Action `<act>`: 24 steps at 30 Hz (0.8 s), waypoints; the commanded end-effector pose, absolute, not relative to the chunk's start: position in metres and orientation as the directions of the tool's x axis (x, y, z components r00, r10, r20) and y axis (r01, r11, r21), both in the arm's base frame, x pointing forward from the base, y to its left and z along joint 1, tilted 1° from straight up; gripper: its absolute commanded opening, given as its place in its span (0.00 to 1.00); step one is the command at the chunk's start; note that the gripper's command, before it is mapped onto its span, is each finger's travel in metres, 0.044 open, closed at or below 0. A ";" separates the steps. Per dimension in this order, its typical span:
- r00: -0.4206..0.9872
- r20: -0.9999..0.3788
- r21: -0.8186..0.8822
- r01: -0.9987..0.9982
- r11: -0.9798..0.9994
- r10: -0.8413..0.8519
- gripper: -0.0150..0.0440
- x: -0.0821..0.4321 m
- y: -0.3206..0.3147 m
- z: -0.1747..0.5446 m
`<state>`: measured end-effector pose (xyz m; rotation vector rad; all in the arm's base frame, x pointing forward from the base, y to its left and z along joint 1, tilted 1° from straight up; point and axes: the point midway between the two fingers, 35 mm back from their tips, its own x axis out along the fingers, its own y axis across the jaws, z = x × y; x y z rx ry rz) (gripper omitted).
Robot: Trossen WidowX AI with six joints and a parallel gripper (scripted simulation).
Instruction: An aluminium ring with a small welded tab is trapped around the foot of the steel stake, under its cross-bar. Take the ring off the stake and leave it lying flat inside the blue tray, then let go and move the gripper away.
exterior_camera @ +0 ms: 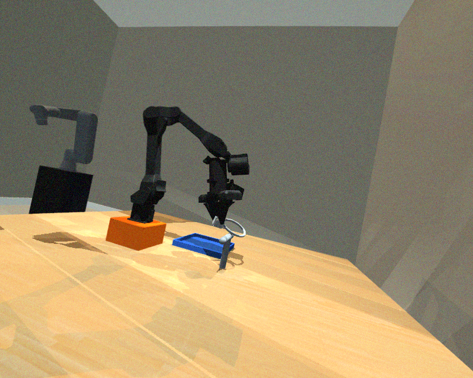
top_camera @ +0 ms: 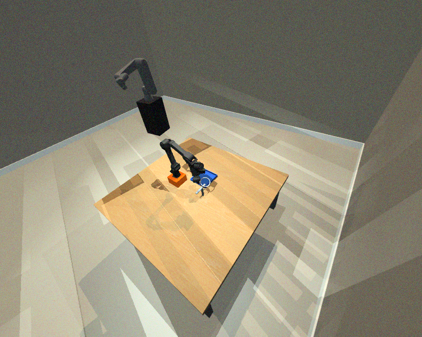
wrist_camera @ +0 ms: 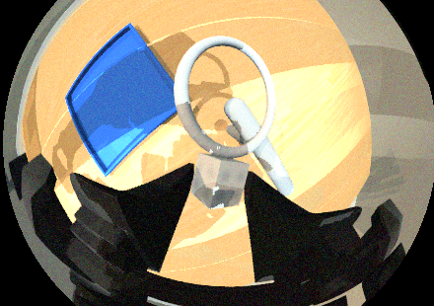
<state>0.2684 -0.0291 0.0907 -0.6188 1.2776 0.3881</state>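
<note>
In the top view, the ring point(top_camera: 209, 184) point(exterior_camera: 243, 230) point(wrist_camera: 269, 86) is just beyond the gripper point(top_camera: 199, 180) point(exterior_camera: 219, 219) point(wrist_camera: 220, 173), over the near edge of the blue tray point(top_camera: 214, 177) point(exterior_camera: 196, 249) point(wrist_camera: 106, 170); in the exterior view, it hangs tilted above the table point(top_camera: 211, 232) point(exterior_camera: 228, 325) point(wrist_camera: 296, 35), near the cross-bar point(top_camera: 199, 190) point(exterior_camera: 225, 238) point(wrist_camera: 273, 165) of the upright stake point(exterior_camera: 224, 256) point(wrist_camera: 234, 132); in the wrist view, the gripper grasps the ring's tab point(wrist_camera: 220, 180), the tray lying to one side.
</note>
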 end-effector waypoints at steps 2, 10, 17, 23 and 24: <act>0.207 -0.972 -0.207 -0.522 0.827 -0.113 0.25 0.266 -0.025 0.089; 0.154 -0.971 -0.232 -0.416 0.879 -0.184 0.25 0.263 -0.018 0.089; 0.118 -0.961 -0.276 -0.320 0.906 -0.251 0.25 0.261 -0.012 0.090; 0.095 -0.945 -0.326 -0.237 0.915 -0.312 0.25 0.259 -0.008 0.093; 0.092 -0.942 -0.335 -0.223 0.915 -0.322 0.25 0.259 -0.007 0.093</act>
